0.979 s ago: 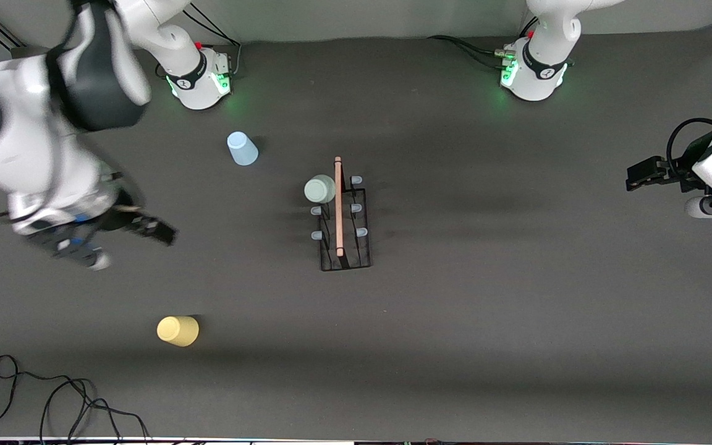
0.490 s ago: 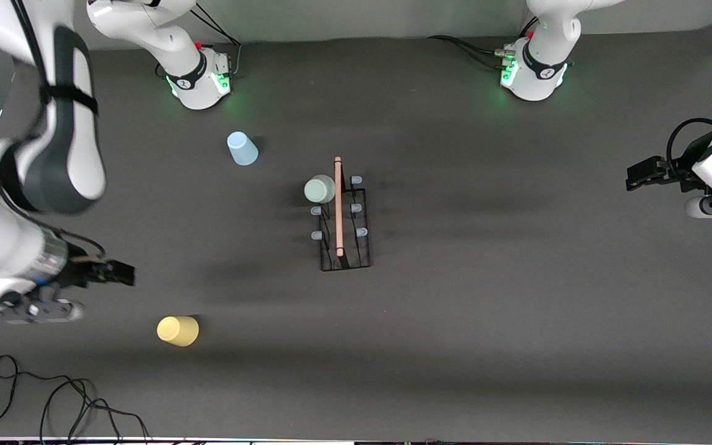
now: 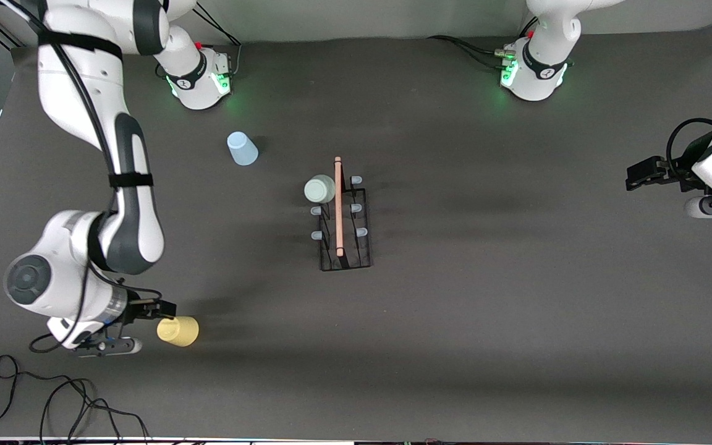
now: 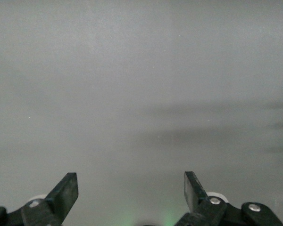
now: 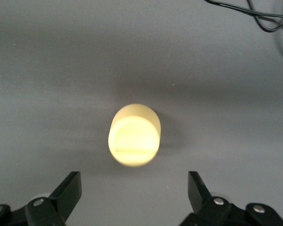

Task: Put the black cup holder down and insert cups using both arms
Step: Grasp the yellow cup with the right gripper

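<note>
The black cup holder (image 3: 345, 222) stands in the middle of the tabletop (image 3: 517, 309), its wooden handle (image 3: 338, 207) running along its length. A pale green cup (image 3: 319, 188) already sits upside down on one of its pegs, at the end nearer the robot bases. The light blue cup (image 3: 241, 149) stands upside down on the tabletop near the right arm's base. The yellow cup (image 3: 178, 331) sits by itself, nearer to the front camera, toward the right arm's end of the tabletop.

The right hand (image 3: 146, 324) is coming down towards the yellow cup, still well above it, fingers spread wide and holding nothing; in the right wrist view the cup (image 5: 134, 135) lies centred ahead of the open fingers (image 5: 66, 193). The left hand (image 3: 640, 175) waits at its own end of the tabletop, also wide open and empty.

The yellow cup looks like thin, light plastic: smooth, likely a bit slippery, and easy to tip or push away. It probably flexes under a hard squeeze. A gentle grip across the body, about midway along, should suit it best, with the fingers straddling it evenly before they shut.
</note>
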Motion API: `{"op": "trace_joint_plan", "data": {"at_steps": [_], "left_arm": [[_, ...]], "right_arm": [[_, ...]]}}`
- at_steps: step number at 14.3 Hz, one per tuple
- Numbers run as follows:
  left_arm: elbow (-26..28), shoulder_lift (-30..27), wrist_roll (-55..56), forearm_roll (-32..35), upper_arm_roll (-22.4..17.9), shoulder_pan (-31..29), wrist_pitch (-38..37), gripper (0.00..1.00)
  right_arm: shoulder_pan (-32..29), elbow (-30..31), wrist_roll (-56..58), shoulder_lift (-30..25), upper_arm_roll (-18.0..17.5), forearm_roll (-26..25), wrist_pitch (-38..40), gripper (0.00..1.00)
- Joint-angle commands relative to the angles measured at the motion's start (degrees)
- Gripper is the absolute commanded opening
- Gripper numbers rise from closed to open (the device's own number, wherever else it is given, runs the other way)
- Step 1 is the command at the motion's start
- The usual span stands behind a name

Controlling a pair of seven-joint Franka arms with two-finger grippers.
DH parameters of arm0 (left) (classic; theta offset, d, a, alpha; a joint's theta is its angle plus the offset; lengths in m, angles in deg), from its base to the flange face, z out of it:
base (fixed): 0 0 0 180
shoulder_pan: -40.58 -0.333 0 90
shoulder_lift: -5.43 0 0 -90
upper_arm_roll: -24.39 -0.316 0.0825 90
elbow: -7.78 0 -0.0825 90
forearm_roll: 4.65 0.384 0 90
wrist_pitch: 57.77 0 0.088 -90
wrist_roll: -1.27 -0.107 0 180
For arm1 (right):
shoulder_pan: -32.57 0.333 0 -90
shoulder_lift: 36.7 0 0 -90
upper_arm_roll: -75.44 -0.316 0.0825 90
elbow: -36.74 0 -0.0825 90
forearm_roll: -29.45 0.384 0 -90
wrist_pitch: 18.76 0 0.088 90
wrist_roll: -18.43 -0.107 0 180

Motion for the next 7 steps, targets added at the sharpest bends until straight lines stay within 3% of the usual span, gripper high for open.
{"op": "trace_joint_plan", "data": {"at_steps": [1, 3, 6, 7], "left_arm": [[-0.9, 0.2, 0.7, 0.4, 0.3, -0.1, -1.2, 1.00], [-0.9, 0.2, 0.7, 0.4, 0.3, -0.1, -1.2, 1.00], [-1.0, 0.2, 0.7, 0.4, 0.3, -0.1, -1.2, 1.00], [-0.9, 0.2, 0.8, 0.4, 0.3, -0.1, -1.2, 1.00]], "right_arm": [[-1.4, -2.5, 4.9, 4.7, -0.3, 5.5, -4.5, 1.00], [-1.5, -2.5, 7.0, 7.1, -0.3, 8.8, -6.8, 1.00], [-1.5, -2.5, 7.0, 9.0, -0.6, 9.8, -9.4, 1.00], [-1.5, -2.5, 6.8, 9.1, -0.8, 9.8, -9.5, 0.85]]}}
